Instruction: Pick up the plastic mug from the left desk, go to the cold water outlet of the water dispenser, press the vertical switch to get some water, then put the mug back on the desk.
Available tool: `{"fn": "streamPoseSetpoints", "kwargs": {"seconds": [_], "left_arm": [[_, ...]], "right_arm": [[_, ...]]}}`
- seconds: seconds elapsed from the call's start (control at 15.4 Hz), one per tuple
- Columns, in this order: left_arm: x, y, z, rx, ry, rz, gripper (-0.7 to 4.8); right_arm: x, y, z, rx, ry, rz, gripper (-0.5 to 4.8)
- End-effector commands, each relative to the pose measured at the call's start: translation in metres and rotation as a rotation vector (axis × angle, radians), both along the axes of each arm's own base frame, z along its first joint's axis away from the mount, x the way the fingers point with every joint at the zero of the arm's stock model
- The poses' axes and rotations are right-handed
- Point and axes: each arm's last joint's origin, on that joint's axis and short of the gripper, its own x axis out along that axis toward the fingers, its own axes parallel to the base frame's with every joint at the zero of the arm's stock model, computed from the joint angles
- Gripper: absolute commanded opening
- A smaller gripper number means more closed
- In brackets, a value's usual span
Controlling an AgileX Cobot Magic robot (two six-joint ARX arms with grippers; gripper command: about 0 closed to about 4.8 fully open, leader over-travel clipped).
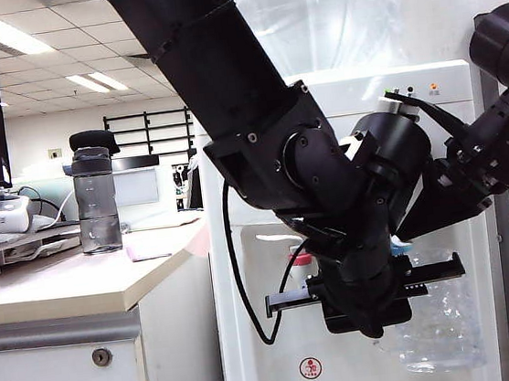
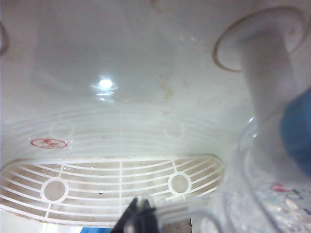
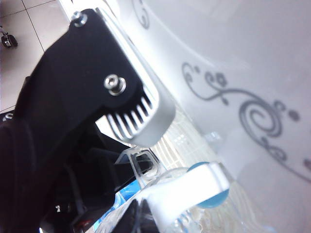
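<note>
The thin-walled, slippery plastic mug is held by its handle in the clamped left end effector beneath the cold water outlet; squeezing harder is judged risky. The right end effector is seen above it, its jaws shut.

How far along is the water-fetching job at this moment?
Done: the plastic mug is off the left desk, gripped by the left gripper and held under the cold water outlet.
In hand: the right gripper sits close by the vertical switch; contact and water flow cannot be made out.
Left: pressing for water, then returning the mug to the desk.
</note>
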Motion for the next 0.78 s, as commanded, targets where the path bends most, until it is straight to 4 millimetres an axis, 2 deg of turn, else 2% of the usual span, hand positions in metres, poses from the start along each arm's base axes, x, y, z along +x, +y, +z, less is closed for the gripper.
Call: {"fn": "streamPoseSetpoints", "kwargs": {"seconds": [0.07,0.78], "left_arm": [[0.0039,-0.006,0.0137,-0.064,-0.037,-0.037,-0.06],[0.002,-0.0074,0.0134,-0.066,-0.036,-0.04,-0.06]], "right_arm": [[-0.003,-0.0012,-0.0057,-0.033,0.052,-0.025,-0.05],[-0.003,-0.0014,-0.0059,-0.041,0.051,-0.032,-0.05]]}}
